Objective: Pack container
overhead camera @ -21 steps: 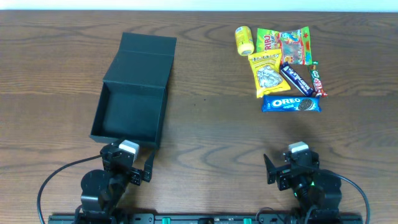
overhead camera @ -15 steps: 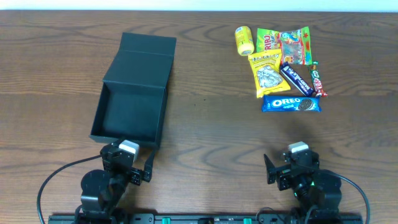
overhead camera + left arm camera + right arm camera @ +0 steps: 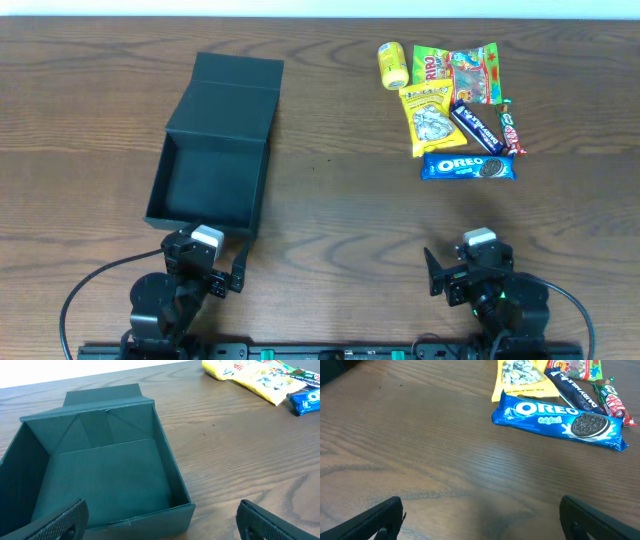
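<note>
Two grippers sit at my near edge, the left gripper (image 3: 162,522) and the right gripper (image 3: 482,520), each with fingers spread wide and holding nothing. I see the matte dark green-black square cardboard container (image 3: 208,178) open on the brown wooden table (image 3: 340,200), just beyond the left gripper. A blue Oreo biscuit packet (image 3: 467,166) lies well apart, to the right.

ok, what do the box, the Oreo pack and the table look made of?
The container looks like matte dark cardboard: crisp fold creases, no shine. The Oreo pack is probably glossy plastic film: printed wrapper, sealed ends, light sheen. The table shows wood grain with a slight sheen; whether it is solid wood, veneer or laminate, I cannot tell.
</note>
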You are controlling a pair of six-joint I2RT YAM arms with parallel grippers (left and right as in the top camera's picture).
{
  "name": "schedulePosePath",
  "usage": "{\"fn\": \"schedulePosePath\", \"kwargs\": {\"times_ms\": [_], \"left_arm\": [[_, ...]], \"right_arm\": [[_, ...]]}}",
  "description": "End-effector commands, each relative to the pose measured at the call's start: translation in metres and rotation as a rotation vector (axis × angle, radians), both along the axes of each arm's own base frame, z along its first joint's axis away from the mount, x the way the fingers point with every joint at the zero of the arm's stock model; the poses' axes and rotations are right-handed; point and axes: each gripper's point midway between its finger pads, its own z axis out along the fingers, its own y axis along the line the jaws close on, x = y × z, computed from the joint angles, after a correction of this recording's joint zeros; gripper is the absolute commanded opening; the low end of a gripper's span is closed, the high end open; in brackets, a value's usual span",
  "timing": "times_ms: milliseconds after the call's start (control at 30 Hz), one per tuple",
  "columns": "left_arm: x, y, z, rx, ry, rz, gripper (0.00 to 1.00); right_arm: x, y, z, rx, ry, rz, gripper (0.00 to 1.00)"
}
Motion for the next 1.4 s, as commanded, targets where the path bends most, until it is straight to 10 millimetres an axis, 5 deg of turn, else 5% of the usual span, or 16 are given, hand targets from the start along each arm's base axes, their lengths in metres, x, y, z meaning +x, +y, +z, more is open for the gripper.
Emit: {"fn": "schedulePosePath", "kwargs": {"times_ms": [0, 567, 700, 867, 1067, 1200, 1367], "left_arm": [[0.000, 0.000, -0.008, 0.018, 0.008, -0.003, 0.96], [0.001, -0.002, -0.005, 0.010, -0.005, -0.012, 0.95], [0.000, -0.021, 0.020, -0.046, -0.100, -0.124, 0.95], [0.007, -0.020, 0.062, -0.145, -0.187, -0.085, 0.95], [0.025, -0.017, 0.077, -0.094, -0.085, -0.058, 0.95], [0.048, -0.018, 0.070, -0.027, 0.038, -0.061, 0.95], [0.081, -0.020, 0.032, -0.004, 0.337, -0.038, 0.95]], "right_arm": [[0.001, -0.002, 0.000, -0.008, -0.007, -0.009, 0.99], [0.001, -0.002, 0.000, -0.008, -0.007, -0.009, 0.99], [0.001, -0.002, 0.000, -0.008, -0.008, -0.009, 0.99], [0.001, -0.002, 0.000, -0.008, -0.007, -0.009, 0.99], [0.001, -0.002, 0.000, -0.008, -0.007, -0.009, 0.99], [0.001, -0.002, 0.000, -0.008, -0.007, -0.009, 0.99], [0.001, -0.002, 0.000, -0.008, -0.008, -0.009, 0.99]]}}
